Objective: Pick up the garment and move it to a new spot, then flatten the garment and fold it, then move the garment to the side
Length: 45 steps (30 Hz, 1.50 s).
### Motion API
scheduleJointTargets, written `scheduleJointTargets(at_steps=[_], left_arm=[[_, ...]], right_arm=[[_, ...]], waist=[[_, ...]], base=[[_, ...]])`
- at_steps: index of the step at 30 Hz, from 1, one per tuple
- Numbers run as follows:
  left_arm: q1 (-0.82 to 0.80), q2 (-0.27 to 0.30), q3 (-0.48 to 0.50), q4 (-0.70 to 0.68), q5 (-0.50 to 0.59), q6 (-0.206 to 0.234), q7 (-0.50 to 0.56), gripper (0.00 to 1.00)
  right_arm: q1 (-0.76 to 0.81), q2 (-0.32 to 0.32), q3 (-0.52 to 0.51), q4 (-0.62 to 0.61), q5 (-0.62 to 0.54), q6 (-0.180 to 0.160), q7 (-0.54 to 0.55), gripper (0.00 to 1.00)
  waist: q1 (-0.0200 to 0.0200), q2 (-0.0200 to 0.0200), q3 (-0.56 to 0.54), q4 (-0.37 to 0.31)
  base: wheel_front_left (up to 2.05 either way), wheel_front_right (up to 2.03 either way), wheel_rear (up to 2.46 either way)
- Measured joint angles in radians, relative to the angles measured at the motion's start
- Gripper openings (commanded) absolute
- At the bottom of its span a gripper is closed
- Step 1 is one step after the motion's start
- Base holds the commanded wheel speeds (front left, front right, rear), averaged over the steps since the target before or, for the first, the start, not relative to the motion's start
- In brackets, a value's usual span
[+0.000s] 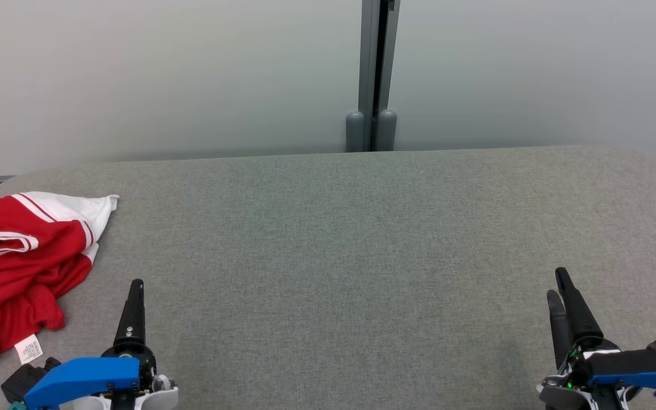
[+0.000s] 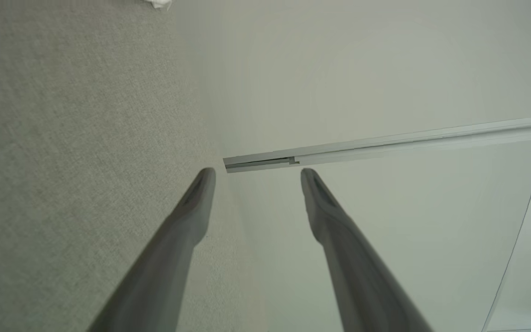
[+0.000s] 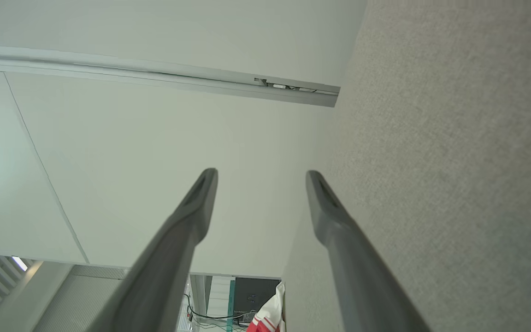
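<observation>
Red and white, crumpled at far-left edge of worktop point(image 1: 328, 256): garment point(image 1: 15, 273), label point(image 1: 28, 348) showing. Left fingers point(image 1: 133, 310) near it, right fingers point(image 1: 575, 310) well apart.

Left wrist: spread wide, nothing held.

Right wrist: spread too, empty; garment low and distant.

Risk: pinching one loose layer only, so dragging the heap off the edge or lifting it bunched.

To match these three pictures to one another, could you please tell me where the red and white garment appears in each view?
Head view: the garment lies crumpled at the left end of the table.
Left wrist view: a white scrap at the top edge, probably its corner.
Right wrist view: a red and white bit at the bottom edge.
Shared landmark: the grey wall post.
</observation>
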Motion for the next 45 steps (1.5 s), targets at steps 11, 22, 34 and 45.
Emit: scheduleJointTargets(at_steps=[11,22,34,45], left_arm=[[0.015,0.032,-0.070,-0.020,0.208,0.044,-0.044,1.00],[0.022,0.084,-0.146,-0.028,0.421,0.094,-0.084,1.00],[0.022,0.124,-0.219,-0.030,0.591,0.139,-0.112,1.00],[0.032,0.140,-0.257,-0.041,0.705,0.176,-0.147,1.00]], right_arm=[[0.010,-0.001,0.018,-0.037,-0.294,0.000,-0.044,1.00],[0.025,-0.001,0.011,-0.033,-0.543,0.000,-0.083,1.00],[0.029,-0.002,0.002,-0.022,-0.738,0.000,-0.084,1.00],[0.034,-0.003,0.001,-0.028,-0.879,0.000,-0.091,1.00]], waist=[[0.0001,0.0000,-0.006,0.002],[0.0000,0.0000,-0.013,0.001],[0.0000,0.0000,-0.019,-0.001],[0.0000,0.0000,-0.023,0.005]], base=[[0.00,0.00,0.00],[0.00,0.00,0.00],[0.00,0.00,0.00],[0.00,0.00,0.00]])
